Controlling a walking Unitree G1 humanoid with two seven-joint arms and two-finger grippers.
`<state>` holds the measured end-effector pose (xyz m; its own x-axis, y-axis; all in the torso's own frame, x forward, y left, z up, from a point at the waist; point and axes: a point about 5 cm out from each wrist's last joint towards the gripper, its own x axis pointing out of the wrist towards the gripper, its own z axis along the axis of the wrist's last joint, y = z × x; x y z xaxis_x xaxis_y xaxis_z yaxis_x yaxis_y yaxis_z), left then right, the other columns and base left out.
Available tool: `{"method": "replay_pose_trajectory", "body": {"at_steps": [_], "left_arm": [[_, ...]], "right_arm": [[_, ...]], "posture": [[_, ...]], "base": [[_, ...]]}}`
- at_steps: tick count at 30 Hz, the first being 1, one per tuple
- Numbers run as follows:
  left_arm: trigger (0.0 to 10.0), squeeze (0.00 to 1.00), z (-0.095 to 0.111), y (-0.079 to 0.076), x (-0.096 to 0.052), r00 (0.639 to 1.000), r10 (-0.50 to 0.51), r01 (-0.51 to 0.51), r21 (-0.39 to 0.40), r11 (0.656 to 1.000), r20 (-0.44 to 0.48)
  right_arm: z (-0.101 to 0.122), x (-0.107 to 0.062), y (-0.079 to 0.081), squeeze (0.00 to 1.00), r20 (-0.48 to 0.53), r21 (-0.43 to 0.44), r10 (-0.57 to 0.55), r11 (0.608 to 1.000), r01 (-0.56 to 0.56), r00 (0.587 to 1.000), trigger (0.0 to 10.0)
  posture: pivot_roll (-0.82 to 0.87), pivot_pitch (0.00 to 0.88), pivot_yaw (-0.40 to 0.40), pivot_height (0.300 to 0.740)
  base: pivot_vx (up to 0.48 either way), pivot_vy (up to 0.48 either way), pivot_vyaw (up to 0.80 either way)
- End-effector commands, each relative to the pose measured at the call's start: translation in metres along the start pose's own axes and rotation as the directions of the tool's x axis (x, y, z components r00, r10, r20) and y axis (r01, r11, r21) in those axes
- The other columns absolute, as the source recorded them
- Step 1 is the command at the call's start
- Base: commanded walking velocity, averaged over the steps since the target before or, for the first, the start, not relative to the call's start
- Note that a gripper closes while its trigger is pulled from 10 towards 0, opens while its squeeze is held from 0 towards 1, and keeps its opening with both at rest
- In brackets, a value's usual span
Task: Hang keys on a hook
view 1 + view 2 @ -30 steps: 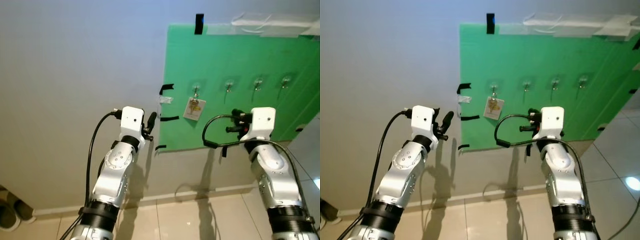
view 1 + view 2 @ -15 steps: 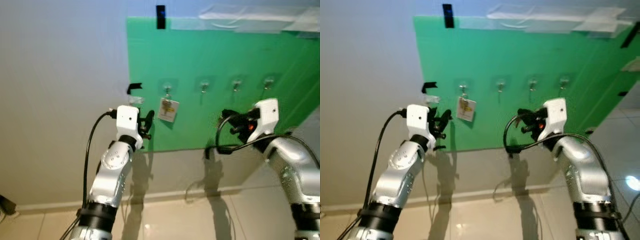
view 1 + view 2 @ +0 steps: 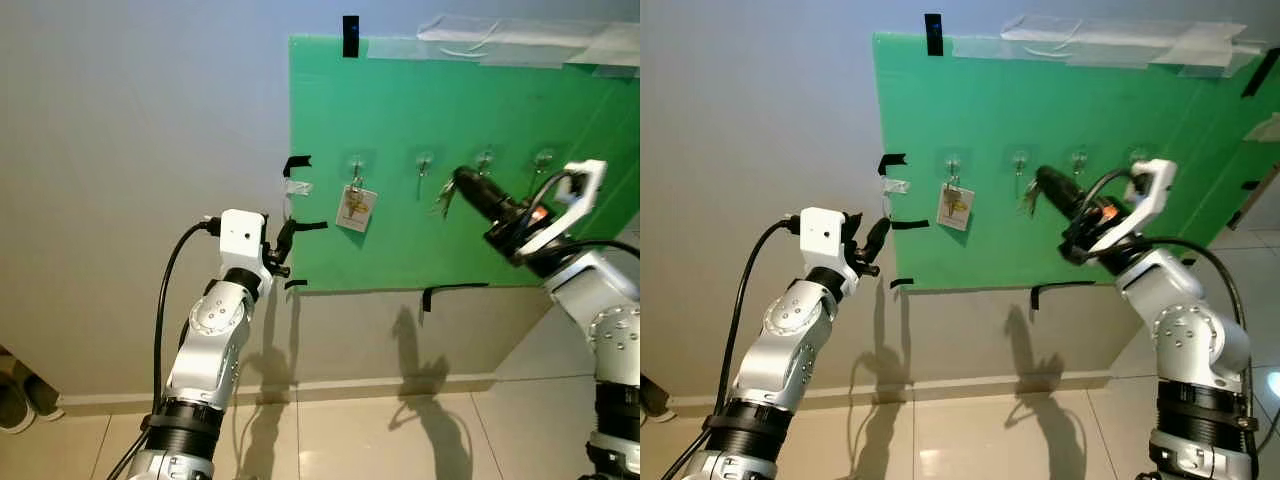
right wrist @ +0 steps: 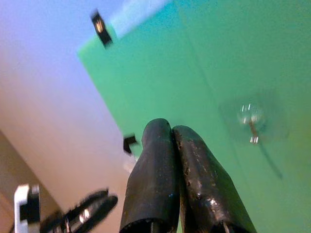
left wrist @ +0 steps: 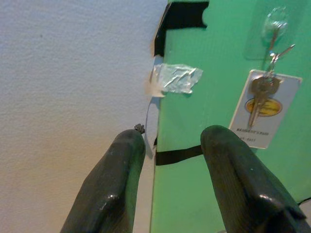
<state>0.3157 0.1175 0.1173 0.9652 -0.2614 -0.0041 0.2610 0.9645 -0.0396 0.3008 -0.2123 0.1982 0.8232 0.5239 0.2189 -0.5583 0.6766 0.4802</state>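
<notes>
A green board (image 3: 470,240) is taped to the wall and carries a row of clear hooks. Keys with a white tag (image 3: 356,206) hang from the leftmost hook (image 3: 356,162). My right gripper (image 3: 460,183) is raised in front of the board, just below and between the second hook (image 3: 424,160) and the third hook (image 3: 484,158). It is shut, and a small metal key bunch (image 3: 443,200) dangles at its tip. In the right wrist view the fingers (image 4: 160,160) are pressed together near a hook (image 4: 250,116). My left gripper (image 5: 172,138) is open, pointing at the board's left edge.
Black tape strips (image 3: 296,163) mark the board's left edge and a crumpled clear tape piece (image 5: 175,77) sticks there. The grey wall (image 3: 140,150) meets a beige tiled floor (image 3: 380,440). Shoes (image 3: 15,405) lie at the far left by the wall.
The camera has shifted between frames. My right arm has lifted and turned its gripper up toward the row of hooks. The left arm holds about the same pose.
</notes>
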Motion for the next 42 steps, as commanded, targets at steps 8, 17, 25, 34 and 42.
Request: {"method": "replay_pose_trajectory", "body": {"at_steps": [8, 17, 25, 34, 42], "left_arm": [[10.0, 0.00, 0.006, 0.003, 0.006, 1.000, -0.021, 0.021, 0.018, 1.000, 0.000], [10.0, 0.00, 0.005, 0.003, 0.006, 0.999, -0.032, 0.032, 0.031, 0.999, -0.010], [10.0, 0.00, 0.003, 0.002, 0.007, 0.999, -0.032, 0.032, 0.031, 0.999, -0.011], [10.0, 0.00, -0.002, -0.002, -0.011, 0.988, -0.156, 0.156, -0.002, 0.988, 0.019], [10.0, 0.00, -0.003, -0.002, -0.013, 0.989, -0.148, 0.148, -0.001, 0.989, 0.019]], "right_arm": [[0.007, 0.004, -0.008, 0.00, 0.089, 0.062, -0.105, 0.993, 0.100, 0.990, 10.0], [-0.004, 0.012, -0.019, 0.00, 0.043, -0.094, -0.257, 0.961, 0.260, 0.965, 10.0], [-0.029, 0.040, -0.017, 0.00, -0.004, -0.477, -0.364, 0.820, 0.318, 0.931, 10.0], [-0.048, 0.064, -0.009, 0.00, 0.003, -0.613, -0.350, 0.740, 0.278, 0.937, 10.0], [-0.043, 0.077, -0.012, 0.00, 0.057, -0.641, -0.371, 0.698, 0.318, 0.927, 10.0]], "posture": [[0.00, 0.000, 0.052, 0.740], [0.00, 0.000, 0.060, 0.740], [-0.01, 0.000, 0.057, 0.740], [0.01, 0.000, 0.050, 0.740], [0.03, 0.000, 0.045, 0.740]], "base": [[0.000, 0.000, 0.00], [0.000, 0.000, 0.00], [0.000, 0.000, 0.00], [0.000, 0.000, 0.00], [0.000, 0.000, 0.00]]}}
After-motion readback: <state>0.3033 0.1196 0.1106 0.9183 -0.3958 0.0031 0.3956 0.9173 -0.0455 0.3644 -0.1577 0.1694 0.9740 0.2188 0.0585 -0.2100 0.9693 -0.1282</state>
